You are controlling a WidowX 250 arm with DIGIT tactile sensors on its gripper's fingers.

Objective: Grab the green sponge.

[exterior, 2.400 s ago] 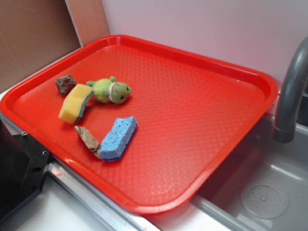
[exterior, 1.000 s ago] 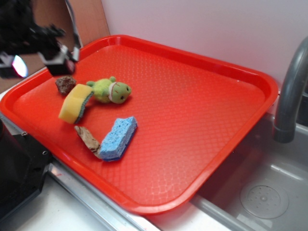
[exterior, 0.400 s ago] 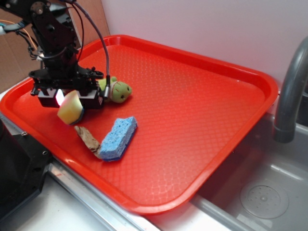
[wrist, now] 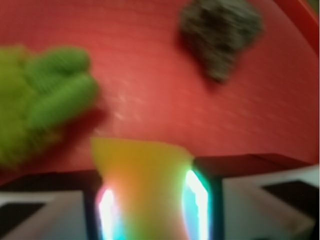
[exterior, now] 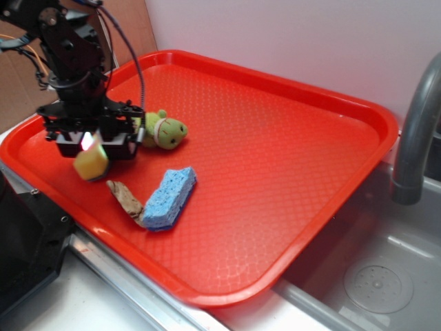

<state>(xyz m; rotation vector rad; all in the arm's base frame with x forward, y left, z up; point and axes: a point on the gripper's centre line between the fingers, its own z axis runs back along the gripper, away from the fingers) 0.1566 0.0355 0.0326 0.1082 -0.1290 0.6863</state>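
The green sponge (exterior: 91, 163) shows its yellow foam below my black gripper (exterior: 91, 149) at the left of the red tray (exterior: 289, 138). In the wrist view the sponge (wrist: 145, 185) fills the gap between my fingers, squeezed narrower where they press on it. My gripper (wrist: 150, 200) is shut on it. The sponge's green face is hidden.
A green plush turtle (exterior: 164, 129) (wrist: 40, 100) lies right of the gripper. A blue sponge (exterior: 169, 198) and a brown scrap (exterior: 125, 198) lie nearer the tray's front edge. A dark rock (wrist: 220, 30) sits ahead in the wrist view. A grey faucet (exterior: 417, 131) stands over the sink at right.
The arm came in from the upper left and dropped over the sponge. The fingers have closed on the sponge, which is now squeezed and partly covered by the gripper.
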